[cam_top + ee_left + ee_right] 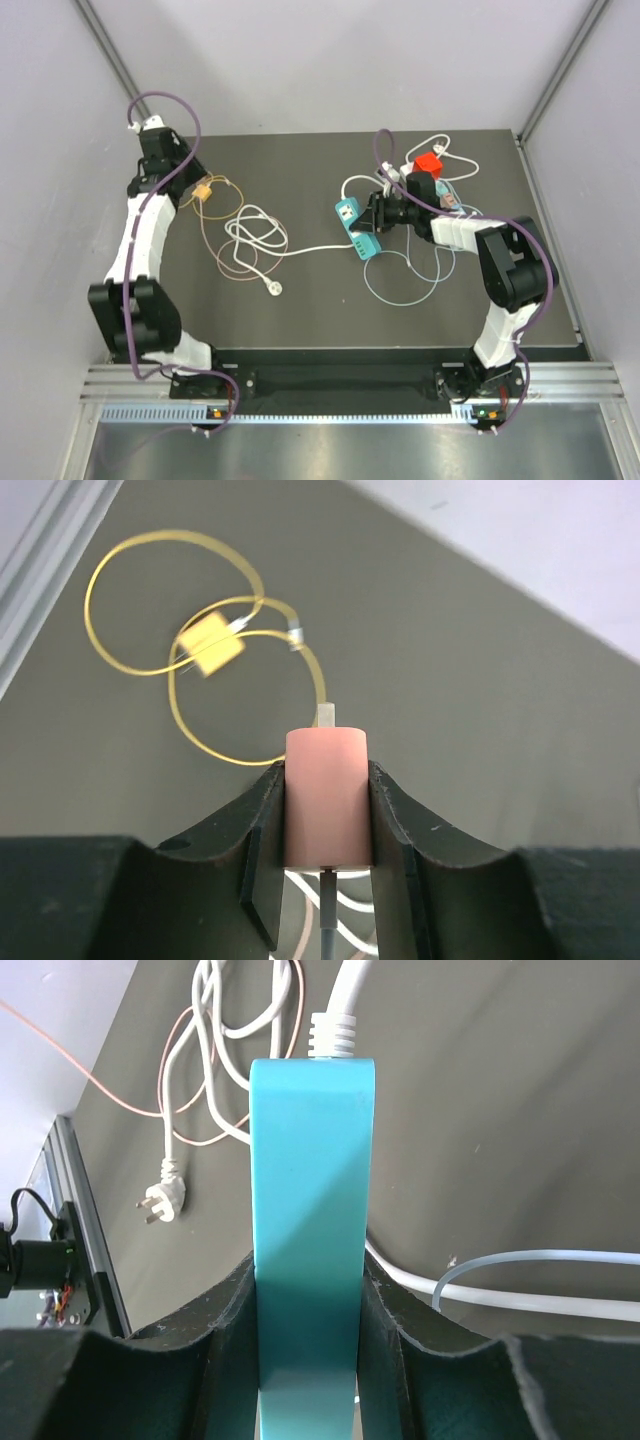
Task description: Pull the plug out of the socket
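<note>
one pink plug [327, 810] in left hand [327, 772]

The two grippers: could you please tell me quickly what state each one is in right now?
Left gripper: closed, holding the pink plug.
Right gripper: closed, holding the teal power strip.

The arms [146, 236] are formed of white links, black joints and black fingers [255, 832]; purple cables [190, 110] are attached.
</note>
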Robot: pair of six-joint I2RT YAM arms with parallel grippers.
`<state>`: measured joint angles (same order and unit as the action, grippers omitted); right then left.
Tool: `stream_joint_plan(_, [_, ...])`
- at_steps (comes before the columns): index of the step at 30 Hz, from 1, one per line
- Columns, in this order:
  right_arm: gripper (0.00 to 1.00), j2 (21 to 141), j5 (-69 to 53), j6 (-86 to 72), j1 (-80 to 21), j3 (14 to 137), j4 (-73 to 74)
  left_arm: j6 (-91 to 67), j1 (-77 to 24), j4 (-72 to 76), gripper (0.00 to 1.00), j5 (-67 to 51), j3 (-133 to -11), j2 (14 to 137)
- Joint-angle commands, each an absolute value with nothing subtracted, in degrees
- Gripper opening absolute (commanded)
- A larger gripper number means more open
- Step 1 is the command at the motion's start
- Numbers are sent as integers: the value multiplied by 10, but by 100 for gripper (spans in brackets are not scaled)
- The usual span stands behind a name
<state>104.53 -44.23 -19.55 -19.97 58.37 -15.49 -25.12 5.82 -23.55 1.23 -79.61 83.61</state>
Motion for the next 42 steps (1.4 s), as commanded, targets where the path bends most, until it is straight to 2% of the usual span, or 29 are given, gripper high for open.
stream_joint_plan(1, [0,1017,-462,-186,-194,594,-201,-261,73,-195,0,35,-811,904])
stream_joint_plan(10, [0,1025,-472,-188,-194,599,-198,-372,109,-82,0,21,-824,1042])
stream_joint_plan(15, [0,1030,-478,-188,-194,601,-197,-404,134,-63,0,4,-883,1125])
stream_joint_plan(18, [0,1035,-481,-189,-194,604,-194,-422,151,-54,8,-35,-911,1171])
stream_joint_plan(21, [0,1038,-483,-188,-194,607,-191,-427,160,-61,26,-61,-937,1203])
stream_joint_plan(23, [0,1038,-484,-188,-194,608,-191,-422,164,-58,32,-83,-943,1214])
stream_joint_plan(26, [0,1038,-485,-185,-195,610,-187,-411,170,-46,46,-108,-938,1203])
stream_joint_plan(29, [0,1039,-485,-185,-195,612,-185,-403,175,-32,69,-120,-927,1171])
stream_joint_plan(31, [0,1038,-485,-183,-195,613,-184,-396,176,-35,76,-120,-928,1145])
stream_joint_plan(36, [0,1035,-484,-178,-194,613,-177,-378,176,-82,79,-106,-934,1094])
stream_joint_plan(42, [0,1029,-482,-174,-194,613,-175,-336,173,-146,82,-51,-881,1015])
